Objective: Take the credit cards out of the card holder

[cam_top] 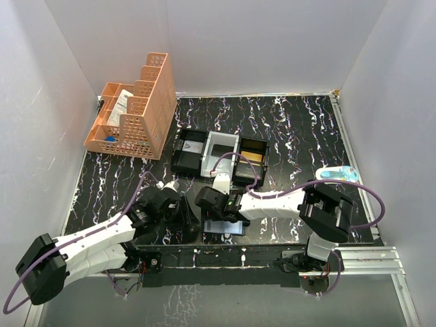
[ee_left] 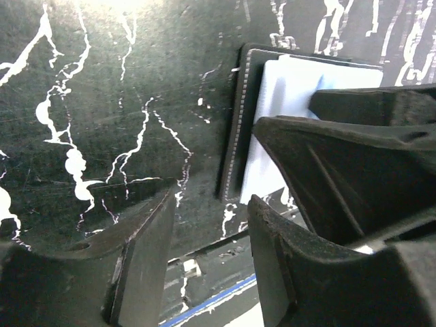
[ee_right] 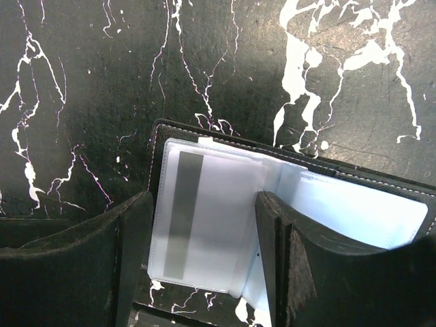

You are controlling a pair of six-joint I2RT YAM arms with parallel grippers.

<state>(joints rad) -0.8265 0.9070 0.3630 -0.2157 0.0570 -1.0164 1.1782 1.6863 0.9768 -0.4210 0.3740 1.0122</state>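
Note:
The card holder (cam_top: 228, 227) lies open and flat near the table's front edge. In the right wrist view it (ee_right: 354, 208) shows a dark stitched cover and clear plastic sleeves. The left sleeve holds a pale card (ee_right: 218, 225) with a grey stripe. My right gripper (ee_right: 201, 259) is open right above it; its fingers straddle the left sleeve, and the right finger (ee_right: 272, 252) sits at the sleeves' fold. My left gripper (ee_left: 208, 259) is open and empty, low over the table just left of the holder (ee_left: 286, 88). Both grippers show in the top view, left (cam_top: 187, 221) and right (cam_top: 216, 212).
A black-and-white three-compartment tray (cam_top: 219, 153) stands behind the holder. An orange basket organiser (cam_top: 136, 109) is at the back left. A small blue-and-white object (cam_top: 338, 174) lies at the right edge. The table's front edge and rail (cam_top: 225, 255) run just below the holder.

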